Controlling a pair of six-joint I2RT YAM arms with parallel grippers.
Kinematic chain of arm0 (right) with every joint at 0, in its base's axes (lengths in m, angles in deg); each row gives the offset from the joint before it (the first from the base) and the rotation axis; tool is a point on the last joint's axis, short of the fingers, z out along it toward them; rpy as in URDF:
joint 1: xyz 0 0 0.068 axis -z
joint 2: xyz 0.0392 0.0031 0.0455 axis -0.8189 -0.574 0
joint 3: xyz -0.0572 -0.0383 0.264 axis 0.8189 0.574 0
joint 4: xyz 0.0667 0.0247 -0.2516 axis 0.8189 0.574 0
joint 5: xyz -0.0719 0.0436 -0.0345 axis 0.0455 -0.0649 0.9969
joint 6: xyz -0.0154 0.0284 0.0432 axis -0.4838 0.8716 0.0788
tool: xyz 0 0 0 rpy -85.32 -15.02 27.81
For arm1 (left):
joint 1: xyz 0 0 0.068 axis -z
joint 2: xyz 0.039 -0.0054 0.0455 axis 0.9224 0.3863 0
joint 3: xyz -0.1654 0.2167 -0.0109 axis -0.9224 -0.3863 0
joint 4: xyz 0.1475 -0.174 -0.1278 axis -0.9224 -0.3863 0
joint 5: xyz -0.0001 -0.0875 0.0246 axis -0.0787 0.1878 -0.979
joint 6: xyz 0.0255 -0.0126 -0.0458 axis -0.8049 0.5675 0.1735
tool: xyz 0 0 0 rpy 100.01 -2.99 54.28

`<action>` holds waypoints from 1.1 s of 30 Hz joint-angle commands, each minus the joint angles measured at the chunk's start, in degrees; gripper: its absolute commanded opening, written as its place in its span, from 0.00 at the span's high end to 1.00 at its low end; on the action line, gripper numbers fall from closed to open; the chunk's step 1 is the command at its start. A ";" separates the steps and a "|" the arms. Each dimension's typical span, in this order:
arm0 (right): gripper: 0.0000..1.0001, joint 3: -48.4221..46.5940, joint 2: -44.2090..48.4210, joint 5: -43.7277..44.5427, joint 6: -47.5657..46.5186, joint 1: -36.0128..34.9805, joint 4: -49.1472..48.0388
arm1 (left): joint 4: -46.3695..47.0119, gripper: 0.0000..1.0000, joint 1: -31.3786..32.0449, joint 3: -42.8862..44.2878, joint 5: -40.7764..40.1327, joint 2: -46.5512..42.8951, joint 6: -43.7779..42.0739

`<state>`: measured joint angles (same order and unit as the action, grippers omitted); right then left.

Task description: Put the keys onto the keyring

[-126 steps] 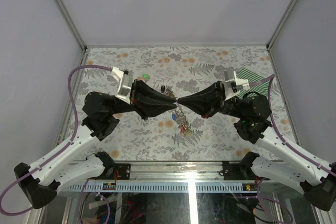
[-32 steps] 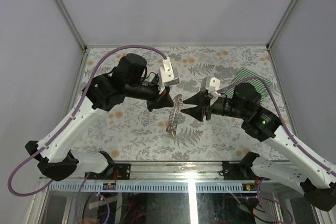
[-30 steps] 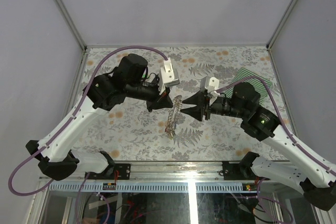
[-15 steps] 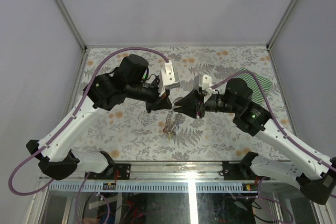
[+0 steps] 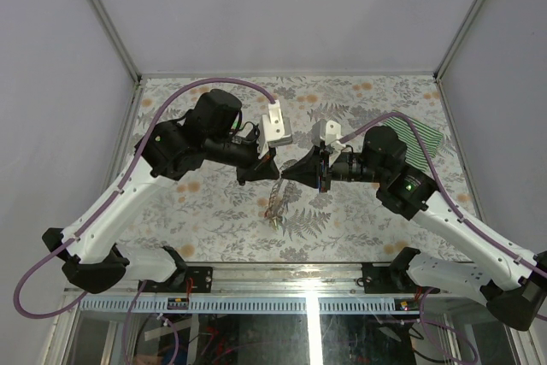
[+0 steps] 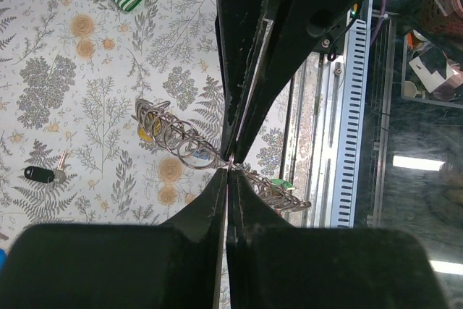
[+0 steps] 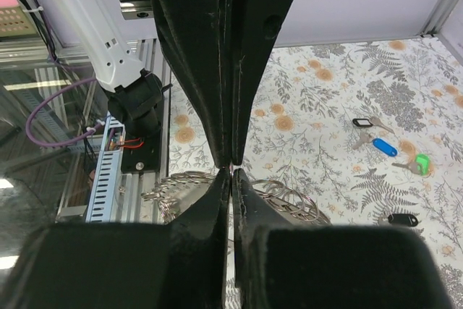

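The table [image 5: 214, 220] bore a covering printed with grey ferns and orange flowers wherever its top showed. A green-and-white striped cloth [image 5: 420, 136] lay flat at the far right corner, its near edge hidden behind an arm. In the right wrist view, four small keys lay flat on the print. A black-headed key [image 7: 362, 122] and a blue-headed key [image 7: 383, 146] lay just beside each other, a green-headed key [image 7: 418, 162] lay near them, and a second black-headed key [image 7: 400, 218] lay apart from those three. Whether the first two touched could not be told.
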<state>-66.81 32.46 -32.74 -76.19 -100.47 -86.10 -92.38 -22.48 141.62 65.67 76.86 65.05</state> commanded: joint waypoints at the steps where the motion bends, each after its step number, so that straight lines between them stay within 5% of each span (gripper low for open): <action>1: 1.00 -2.41 -0.21 -2.23 0.05 -0.41 -3.45 | 2.79 1.00 0.44 2.75 1.98 -0.84 -0.79; 6: 1.00 -2.46 0.50 -3.11 0.79 -0.40 -3.77 | 6.68 1.00 0.43 0.91 3.43 -3.05 0.43; 12: 1.00 1.66 4.64 -1.49 8.42 -0.33 -14.62 | 15.78 0.77 0.39 -4.97 4.98 -8.59 4.04; 15: 1.00 4.28 6.54 -0.28 14.46 -0.38 -22.84 | 26.53 0.74 0.43 -11.70 4.46 -13.86 9.07; 23: 1.00 9.58 10.13 3.29 23.70 -0.37 -38.72 | 73.00 0.72 0.43 -38.22 0.42 -30.77 31.55; 33: 1.00 11.88 9.69 4.88 31.76 -0.39 -52.65 | 93.45 0.70 0.39 -45.19 1.80 -28.69 40.98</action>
<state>-54.22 41.22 -30.07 -48.37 -100.47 -126.47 -13.24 -22.30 96.72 66.89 46.99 101.05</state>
